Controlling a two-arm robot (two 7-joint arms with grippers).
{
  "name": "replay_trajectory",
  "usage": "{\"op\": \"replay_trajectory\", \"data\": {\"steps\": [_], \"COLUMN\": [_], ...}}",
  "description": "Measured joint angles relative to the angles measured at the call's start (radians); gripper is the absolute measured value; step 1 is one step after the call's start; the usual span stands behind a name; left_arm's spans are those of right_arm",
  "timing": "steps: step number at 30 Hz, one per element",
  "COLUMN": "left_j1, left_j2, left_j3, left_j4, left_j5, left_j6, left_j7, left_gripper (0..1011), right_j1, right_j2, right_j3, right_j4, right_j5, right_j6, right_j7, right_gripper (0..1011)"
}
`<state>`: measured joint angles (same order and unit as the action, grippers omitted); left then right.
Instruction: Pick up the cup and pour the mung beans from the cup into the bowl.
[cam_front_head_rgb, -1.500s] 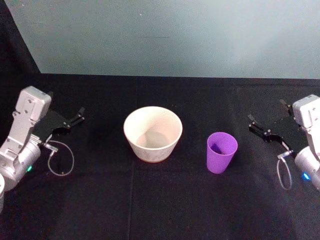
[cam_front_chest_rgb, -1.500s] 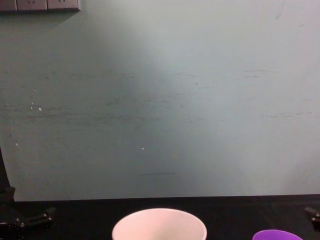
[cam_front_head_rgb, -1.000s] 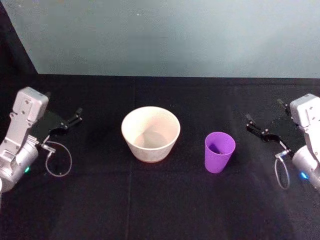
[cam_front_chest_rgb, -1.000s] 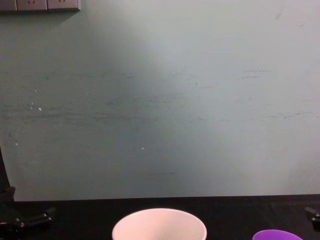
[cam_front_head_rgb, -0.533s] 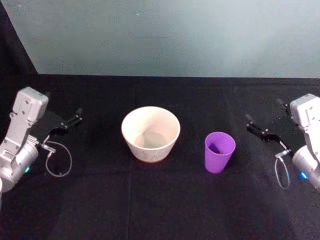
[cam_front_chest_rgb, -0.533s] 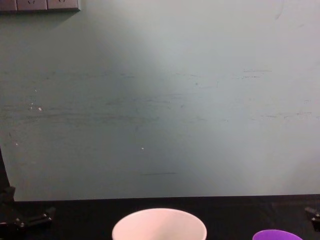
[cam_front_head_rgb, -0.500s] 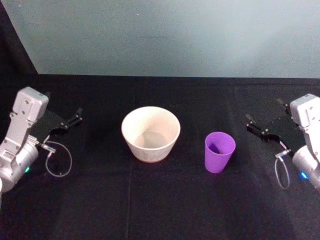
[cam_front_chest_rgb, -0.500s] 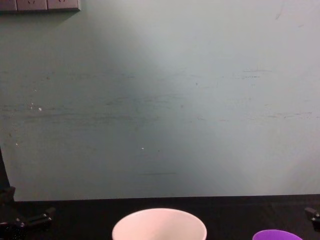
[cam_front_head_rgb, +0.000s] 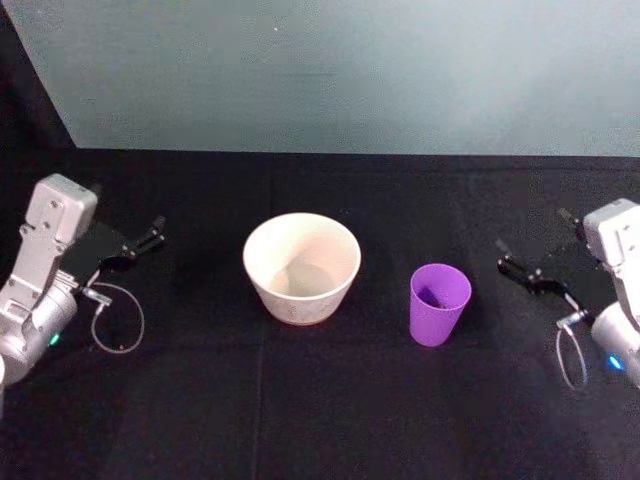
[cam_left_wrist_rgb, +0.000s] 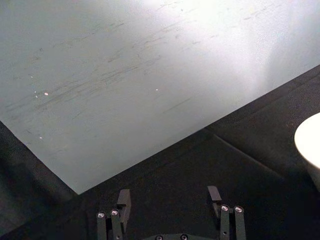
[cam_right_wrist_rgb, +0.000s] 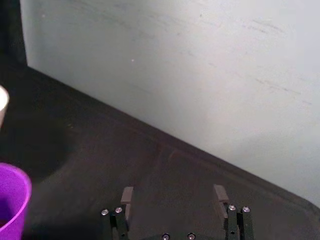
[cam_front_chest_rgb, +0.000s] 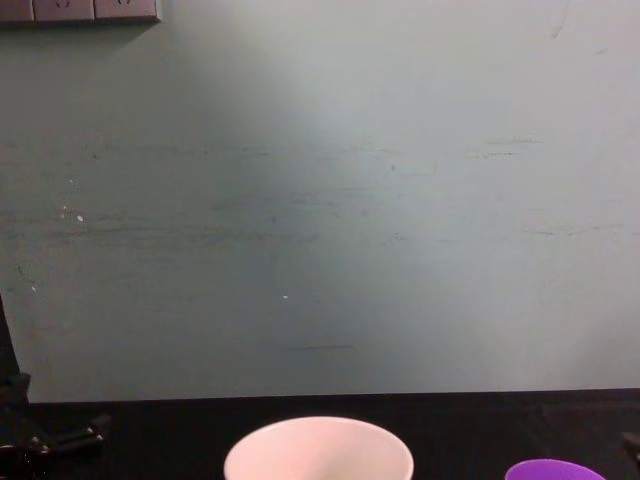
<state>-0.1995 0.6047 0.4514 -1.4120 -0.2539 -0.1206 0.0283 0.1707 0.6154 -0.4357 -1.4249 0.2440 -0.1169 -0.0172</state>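
**Status: approach stage, no grasp made.**

1. Task objects. The cup (cam_front_head_rgb: 440, 303) stands upright on the bench (cam_front_head_rgb: 320, 410), just to the right of the bowl (cam_front_head_rgb: 285, 305) and apart from it, with bare black bench showing between the two. The bowl sits near the bench centre, upright. I see a dark patch at the bottom of the cup; I cannot confirm from here that it is the mung beans. The inside of the bowl appears plain, with no beans visible.

2. Right end effector (cam_right_wrist_rgb: 173, 194). Fingers are spread and released, nothing between them. In the head view it sits at the right side of the bench, well apart from the cup, pointing towards it. In the right wrist view the cup rim shows at the frame edge, off the line between the fingers.

3. Left end effector (cam_left_wrist_rgb: 169, 193). Fingers are likewise spread and empty. It is parked at the left side of the bench, well apart from the bowl.

4. Progress. My judgement: nothing is completed. Outstanding steps are reaching the cup, closing on its wall, lifting, carrying it over the bowl rim, and tilting to pour.

5. Assignment. The right arm is nearer the cup, so I expect it to do the work.
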Motion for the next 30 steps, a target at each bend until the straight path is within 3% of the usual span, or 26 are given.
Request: {"op": "replay_trajectory", "data": {"steps": [5, 10, 18, 24, 30], "left_j1": [0.000, 0.000, 0.000, 0.000, 0.000], "left_j2": [0.000, 0.000, 0.000, 0.000, 0.000], "left_j3": [0.000, 0.000, 0.000, 0.000, 0.000], "left_j4": [0.000, 0.000, 0.000, 0.000, 0.000], "left_j5": [0.000, 0.000, 0.000, 0.000, 0.000], "left_j6": [0.000, 0.000, 0.000, 0.000, 0.000], "left_j7": [0.000, 0.000, 0.000, 0.000, 0.000], "left_gripper": [1000, 1000, 1000, 1000, 1000], "right_j1": [-0.044, -0.116, -0.209, -0.230, -0.219], "right_j2": [0.021, 0.069, 0.152, 0.164, 0.137], "right_j3": [0.017, 0.046, 0.087, 0.094, 0.079], "right_j4": [-0.035, -0.103, -0.190, -0.207, -0.199], "right_j5": [0.002, 0.039, 0.130, 0.177, 0.203], "right_j6": [0.003, 0.006, 0.012, 0.010, 0.013], "right_j7": [0.019, 0.073, 0.216, 0.301, 0.382], "right_gripper": [1003, 1003, 1003, 1003, 1003]}}
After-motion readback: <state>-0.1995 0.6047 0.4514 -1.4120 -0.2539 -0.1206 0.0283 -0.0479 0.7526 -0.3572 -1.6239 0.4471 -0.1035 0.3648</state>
